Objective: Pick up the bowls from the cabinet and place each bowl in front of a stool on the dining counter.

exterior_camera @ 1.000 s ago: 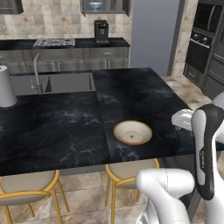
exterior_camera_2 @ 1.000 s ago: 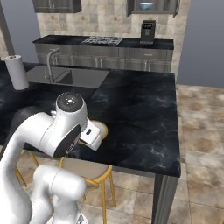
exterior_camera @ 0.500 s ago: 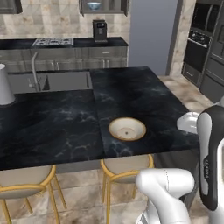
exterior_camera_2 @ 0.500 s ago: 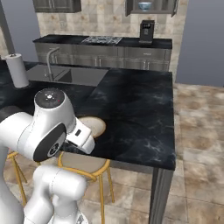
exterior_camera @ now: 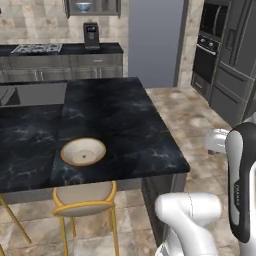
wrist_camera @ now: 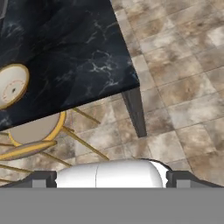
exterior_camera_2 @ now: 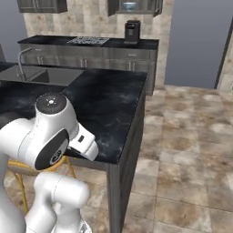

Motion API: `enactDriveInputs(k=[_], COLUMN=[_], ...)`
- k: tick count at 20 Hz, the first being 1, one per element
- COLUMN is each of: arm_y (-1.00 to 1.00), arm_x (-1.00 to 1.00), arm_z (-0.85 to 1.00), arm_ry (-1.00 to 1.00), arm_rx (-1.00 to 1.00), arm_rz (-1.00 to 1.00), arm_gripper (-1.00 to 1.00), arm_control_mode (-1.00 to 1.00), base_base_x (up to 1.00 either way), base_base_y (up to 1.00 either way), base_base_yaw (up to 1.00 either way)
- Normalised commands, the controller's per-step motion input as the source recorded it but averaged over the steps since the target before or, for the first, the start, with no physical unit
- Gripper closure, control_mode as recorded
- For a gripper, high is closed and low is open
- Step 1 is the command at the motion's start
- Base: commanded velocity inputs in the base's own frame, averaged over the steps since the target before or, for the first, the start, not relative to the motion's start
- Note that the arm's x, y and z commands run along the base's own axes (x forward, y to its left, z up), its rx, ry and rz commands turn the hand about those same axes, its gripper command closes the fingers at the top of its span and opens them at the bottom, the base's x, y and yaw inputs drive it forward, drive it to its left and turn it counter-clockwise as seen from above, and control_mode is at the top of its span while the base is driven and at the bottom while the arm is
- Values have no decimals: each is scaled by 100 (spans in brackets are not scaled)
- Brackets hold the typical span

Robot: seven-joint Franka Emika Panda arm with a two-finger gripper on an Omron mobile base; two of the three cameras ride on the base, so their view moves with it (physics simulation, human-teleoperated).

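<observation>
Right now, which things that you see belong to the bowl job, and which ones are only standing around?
Belonging to the job:
- cream bowl, set on the dining counter in front of a stool
- blue-patterned bowl, on the shelf of the cabinet
- gripper, open and holding nothing

Only standing around:
- coffee machine
- gas hob
- sink with tap
- wall ovens

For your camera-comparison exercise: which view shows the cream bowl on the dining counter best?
The left base view: the cream bowl sits whole above a stool. The hand view cuts it at the picture's edge; in the right base view the arm stands before that spot.
</observation>
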Motion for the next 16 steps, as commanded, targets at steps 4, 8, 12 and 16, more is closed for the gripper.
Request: enactDriveInputs(k=[4,8,12,16], arm_y=[0,0,0,0], arm_x=[0,0,0,0], arm_z=[0,0,0,0], arm_ry=[0,0,0,0], arm_rx=[0,0,0,0], arm_rz=[0,0,0,0], arm_gripper=[-100,-100,-100,-100], arm_control_mode=[100,100,100,100], base_base_x=[0,1,13,24], base_base_y=[-100,-100,-100,-100], base_base_yaw=[0,-2,-2,-1])
